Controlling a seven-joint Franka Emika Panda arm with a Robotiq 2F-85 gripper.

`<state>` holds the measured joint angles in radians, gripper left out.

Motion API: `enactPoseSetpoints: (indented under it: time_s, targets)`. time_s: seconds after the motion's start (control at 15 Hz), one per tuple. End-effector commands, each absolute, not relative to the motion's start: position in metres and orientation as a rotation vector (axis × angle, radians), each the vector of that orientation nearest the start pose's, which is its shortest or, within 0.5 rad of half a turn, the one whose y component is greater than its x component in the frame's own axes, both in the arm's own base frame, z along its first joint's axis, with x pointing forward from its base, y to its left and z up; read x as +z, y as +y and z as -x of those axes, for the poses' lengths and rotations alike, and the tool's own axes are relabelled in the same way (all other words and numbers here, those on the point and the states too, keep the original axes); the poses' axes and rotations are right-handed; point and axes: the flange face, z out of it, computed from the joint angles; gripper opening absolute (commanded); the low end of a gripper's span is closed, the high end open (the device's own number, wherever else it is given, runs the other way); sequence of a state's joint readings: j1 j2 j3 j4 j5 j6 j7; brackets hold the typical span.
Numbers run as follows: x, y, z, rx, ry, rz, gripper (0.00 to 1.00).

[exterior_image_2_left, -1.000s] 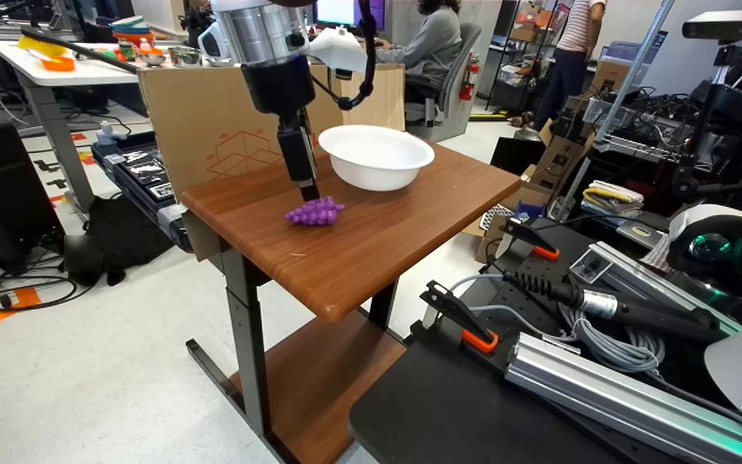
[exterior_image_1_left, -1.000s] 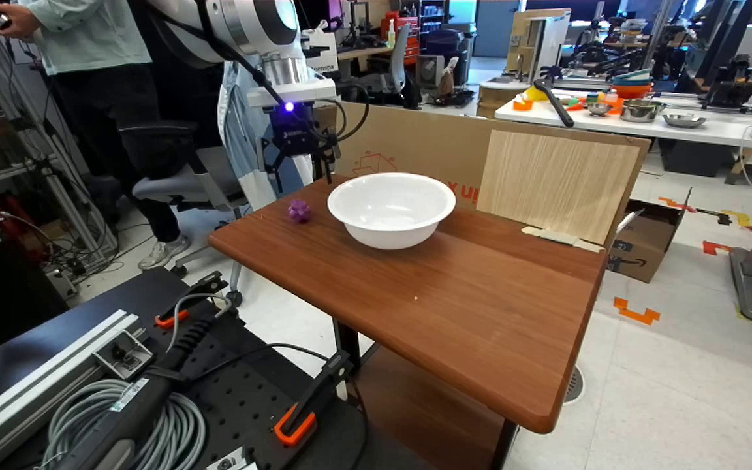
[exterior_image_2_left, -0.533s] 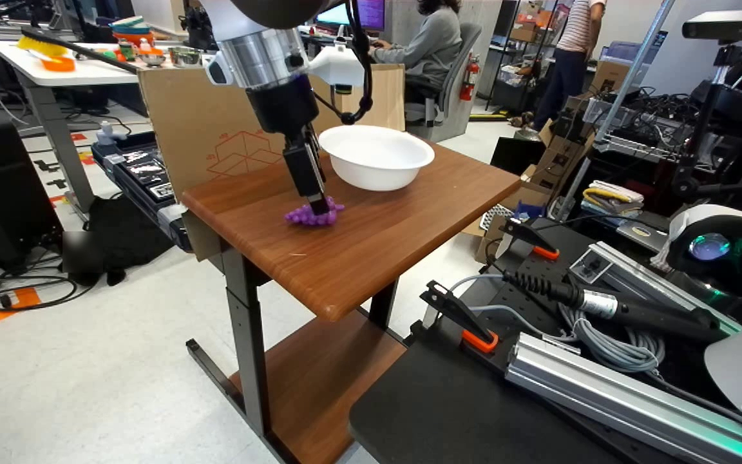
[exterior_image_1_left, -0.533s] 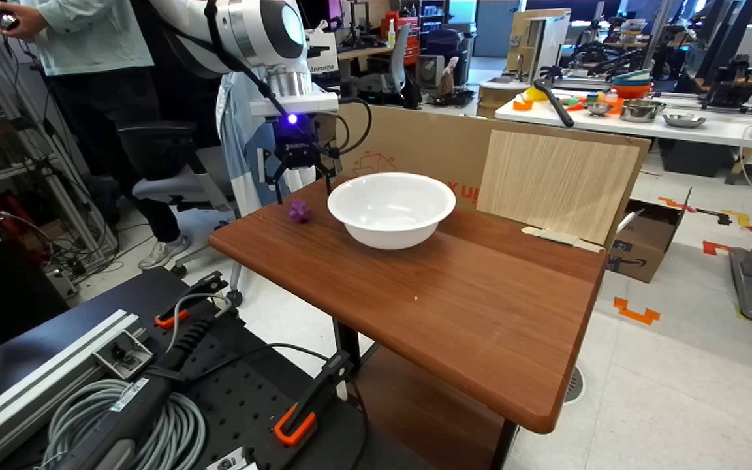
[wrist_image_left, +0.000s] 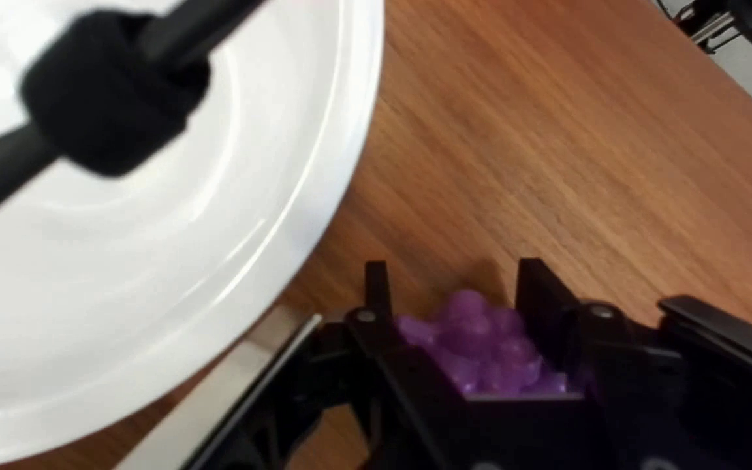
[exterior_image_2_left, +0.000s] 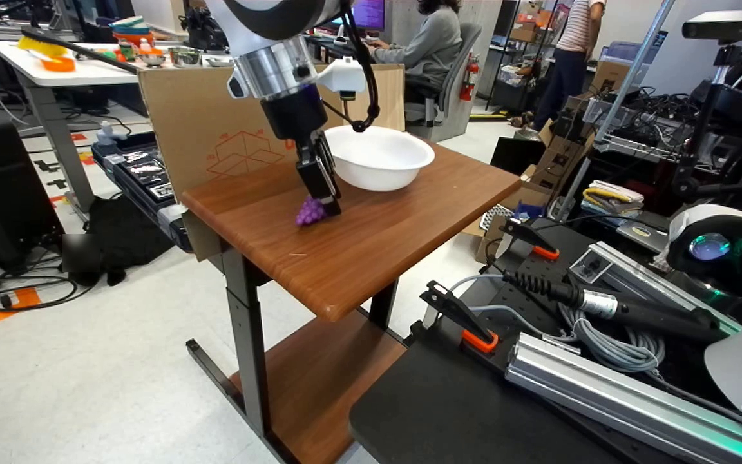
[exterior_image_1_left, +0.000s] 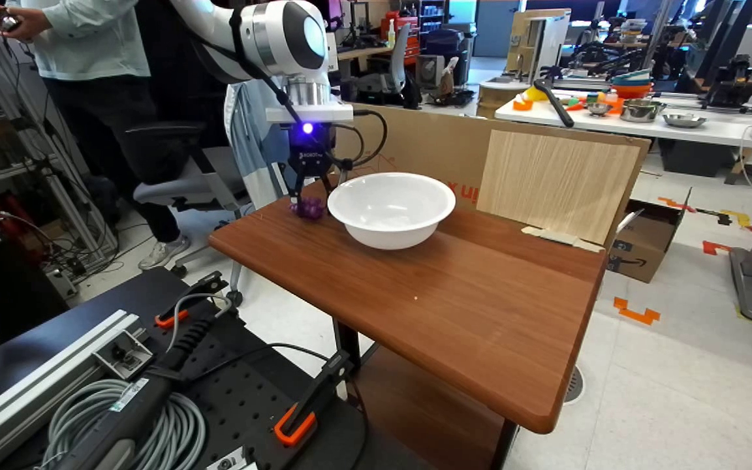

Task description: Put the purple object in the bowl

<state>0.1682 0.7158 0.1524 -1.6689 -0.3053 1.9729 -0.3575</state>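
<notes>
- The purple object (wrist_image_left: 477, 346) lies between the 2 fingers (wrist_image_left: 378, 287) of the gripper (wrist_image_left: 455, 277), which look to pinch it from both flanks; whether it rests on the table (exterior_image_1_left: 467, 300) or hangs just off it, I cannot tell
- Its long axis seems to run across the closing direction, so the narrow end (exterior_image_2_left: 304, 218) pokes out past the fingers in an exterior view
- It looks like a toy bunch of grapes: glossy, knobbly, violet wherever it shows, tapering to 1 end; the bumps may let it turn in the grip
- The white bowl (exterior_image_1_left: 391, 228) stands just beside the gripper, nearer to 1 finger than to the other, its rim higher than the object
- The next move, I judge, calls for a lift clear of that rim, then a short carry sideways; moving across too soon could knock the bowl
</notes>
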Motion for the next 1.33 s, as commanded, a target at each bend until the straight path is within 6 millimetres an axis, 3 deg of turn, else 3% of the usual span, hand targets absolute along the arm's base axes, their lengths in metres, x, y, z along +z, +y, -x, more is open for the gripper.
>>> enactPoseSetpoints:
  time_s: [0.0, 0.4, 0.53, 0.8, 1.0, 1.27]
  targets:
    - [0.168, 0.174, -0.618, 0.693, -1.25, 2.924, 0.25]
    - [0.185, 0.182, -0.612, 0.649, -1.267, 2.926, 0.25]
    - [0.202, 0.188, -0.608, 0.595, -1.284, 2.929, 0.25]
    - [0.253, 0.189, -0.599, 0.449, -1.289, 2.952, 0.25]
    - [0.296, 0.176, -0.588, 0.316, -1.251, 2.985, 0.25]
    - [0.331, 0.126, -0.574, 0.174, -1.112, 3.041, 0.25]
